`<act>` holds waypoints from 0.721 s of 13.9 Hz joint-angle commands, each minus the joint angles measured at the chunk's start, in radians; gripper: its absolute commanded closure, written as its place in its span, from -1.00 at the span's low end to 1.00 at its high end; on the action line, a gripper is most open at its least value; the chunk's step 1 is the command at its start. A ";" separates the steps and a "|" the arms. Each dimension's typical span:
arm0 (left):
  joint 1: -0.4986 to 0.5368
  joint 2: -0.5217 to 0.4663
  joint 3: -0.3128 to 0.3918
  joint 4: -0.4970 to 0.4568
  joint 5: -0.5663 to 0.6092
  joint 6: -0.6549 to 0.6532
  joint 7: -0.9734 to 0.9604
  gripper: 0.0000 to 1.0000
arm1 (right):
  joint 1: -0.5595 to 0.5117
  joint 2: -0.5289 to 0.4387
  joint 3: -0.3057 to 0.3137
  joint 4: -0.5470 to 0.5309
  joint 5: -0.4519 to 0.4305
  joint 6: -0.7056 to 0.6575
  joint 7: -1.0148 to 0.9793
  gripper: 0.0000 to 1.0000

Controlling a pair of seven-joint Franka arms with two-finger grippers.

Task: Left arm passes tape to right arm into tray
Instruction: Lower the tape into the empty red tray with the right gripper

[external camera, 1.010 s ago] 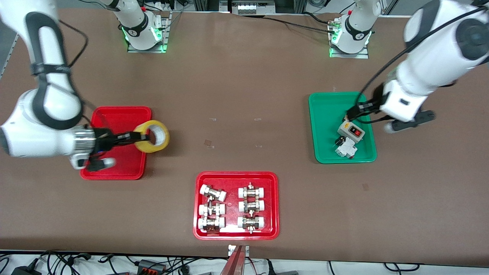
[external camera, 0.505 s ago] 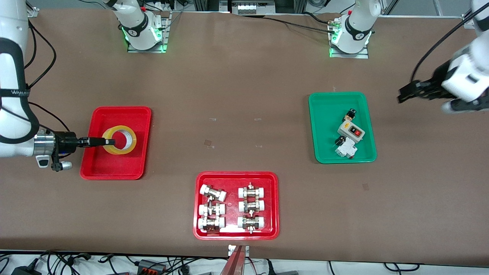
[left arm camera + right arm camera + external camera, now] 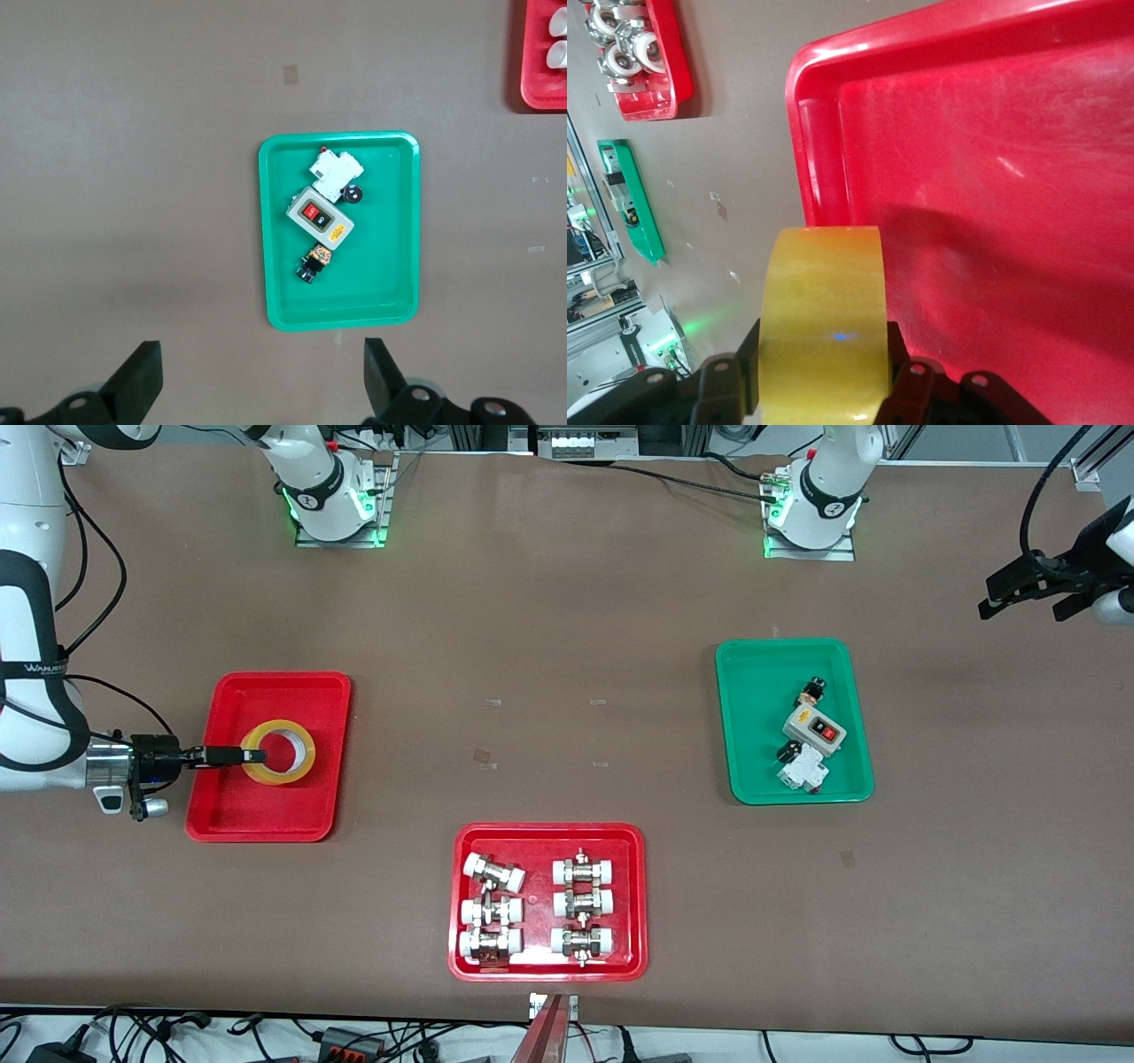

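The yellow, see-through tape (image 3: 279, 752) is pinched by the right gripper (image 3: 252, 756) fingers over the red tray (image 3: 266, 815); the left gripper (image 3: 1019, 593) fingers are spread, held over the surface (image 3: 567, 646)

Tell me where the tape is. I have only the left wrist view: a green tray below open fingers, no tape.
Observer: The tape is over the plain red tray at the right arm's end of the table, its hole facing up.
Operator: Report what holds it.
Observer: The right gripper is shut on the tape, a finger on each flat side.
Operator: Confirm that it is down.
Observer: I cannot confirm that. The right wrist view shows the tape's shadow on the tray floor, but not whether the two touch.
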 commanded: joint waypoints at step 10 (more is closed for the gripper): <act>0.004 0.078 0.000 0.204 0.020 -0.056 0.016 -1.00 | -0.058 0.053 0.021 0.013 0.036 -0.020 -0.069 0.28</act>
